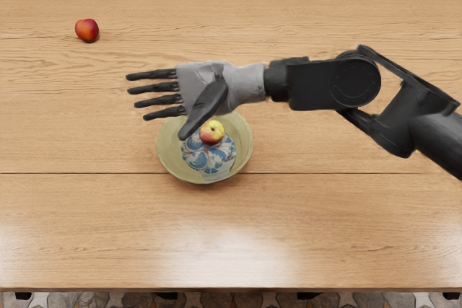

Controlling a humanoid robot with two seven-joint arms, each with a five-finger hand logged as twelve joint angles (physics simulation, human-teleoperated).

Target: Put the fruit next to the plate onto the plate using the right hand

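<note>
A yellow-red apple (212,132) rests in the middle of a round plate (240,151) with a pale green rim and a blue and white centre. My right hand (167,100) hovers just above and behind the plate, its arm coming in from the right edge. Its fingers (150,89) are stretched out flat toward the left and the thumb hangs down beside the apple. The hand holds nothing. A second, red fruit (86,29) lies far off at the table's back left.
The wooden table (231,236) fills the view, with a dark wall behind its far edge. The right forearm and elbow (346,84) pass over the table's right side.
</note>
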